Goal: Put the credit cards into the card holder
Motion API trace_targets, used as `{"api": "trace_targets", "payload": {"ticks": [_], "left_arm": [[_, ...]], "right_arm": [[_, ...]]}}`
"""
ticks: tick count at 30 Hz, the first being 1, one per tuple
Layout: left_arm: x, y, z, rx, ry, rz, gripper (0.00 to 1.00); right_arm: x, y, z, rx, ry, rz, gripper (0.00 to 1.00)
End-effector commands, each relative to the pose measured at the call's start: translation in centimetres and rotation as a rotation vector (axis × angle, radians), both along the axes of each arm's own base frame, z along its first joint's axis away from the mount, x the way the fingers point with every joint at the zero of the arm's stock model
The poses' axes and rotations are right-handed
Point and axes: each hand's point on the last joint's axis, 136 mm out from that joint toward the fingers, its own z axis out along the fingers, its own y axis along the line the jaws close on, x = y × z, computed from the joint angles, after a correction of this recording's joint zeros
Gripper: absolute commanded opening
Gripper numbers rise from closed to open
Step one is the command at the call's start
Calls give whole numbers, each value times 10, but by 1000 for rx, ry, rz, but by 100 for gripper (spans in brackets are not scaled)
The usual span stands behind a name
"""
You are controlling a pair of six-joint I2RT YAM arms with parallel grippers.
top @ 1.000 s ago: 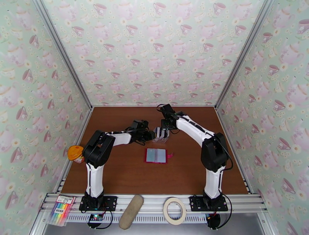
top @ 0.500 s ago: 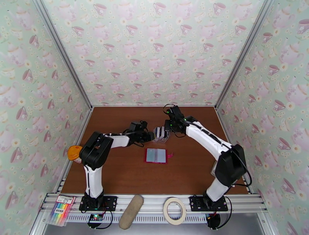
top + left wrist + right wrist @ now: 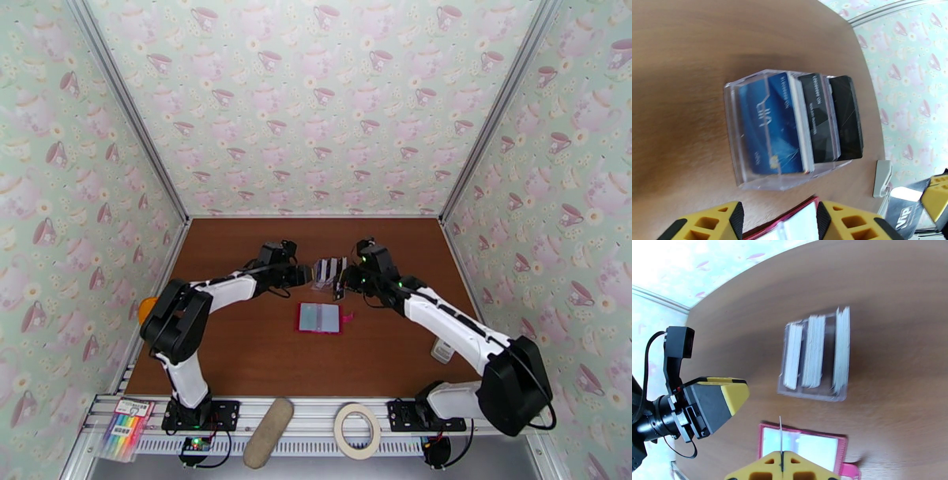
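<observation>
1. Near rail: the marker pack (image 3: 126, 426), beige pouch (image 3: 268, 433) and tape roll (image 3: 355, 430) lie where they lay half a second ago.
2. My right arm (image 3: 466, 335) differs most. Its elbow has swung out to the right and dropped low toward the near edge, uncovering a small pale block (image 3: 442, 350) on the table.
3. The card holder (image 3: 319, 318) lies open and flat at the table's middle, unmoved. Its pale pockets face up inside a pink rim and its snap tab points right.
4. My right gripper (image 3: 782, 459) is clamped tight on one black card (image 3: 904, 213) printed "VIP". Half a second ago these fingers were at the rack; they have since drawn back toward the near side with the card.
   - The card stands on edge, pointing away from the wrist.
   - In the top view it sits just beyond the card holder's far right corner, at the near side of the rack.
   - It does not touch the card holder. I cannot tell its height above the table.
5. My left gripper (image 3: 779, 216) stands wide apart, gripping nothing. It stays just left of the rack, with the card holder's far edge showing between its yellow fingers (image 3: 707, 225). The left shoulder has shifted left.
6. Farthest: the clear rack (image 3: 732, 138) stands on the table beyond the card holder. The remaining credit cards (image 3: 770, 126) stand upright in its slots, a blue one at the front with black ones behind.
</observation>
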Motion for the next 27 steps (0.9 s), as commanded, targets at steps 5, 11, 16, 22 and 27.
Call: {"api": "trace_targets", "payload": {"ticks": [5,11,16,22,27], "left_arm": [[-51,17,-30,123,84,-40,54],[-76,21,-46,184,107,-75,52],[-88,21,-55,204,122,-101,49],[-97,22,-59,220,135,-109,47],[-104,25,-66,238,149,-110,45]], "right_arm": [[-14,22,-2,253,-42,47,0],[-25,21,-26,289,-21,48,0],[-30,27,-50,317,15,55,0],[-34,26,-64,319,26,49,0],[-34,28,-73,323,39,47,0]]}}
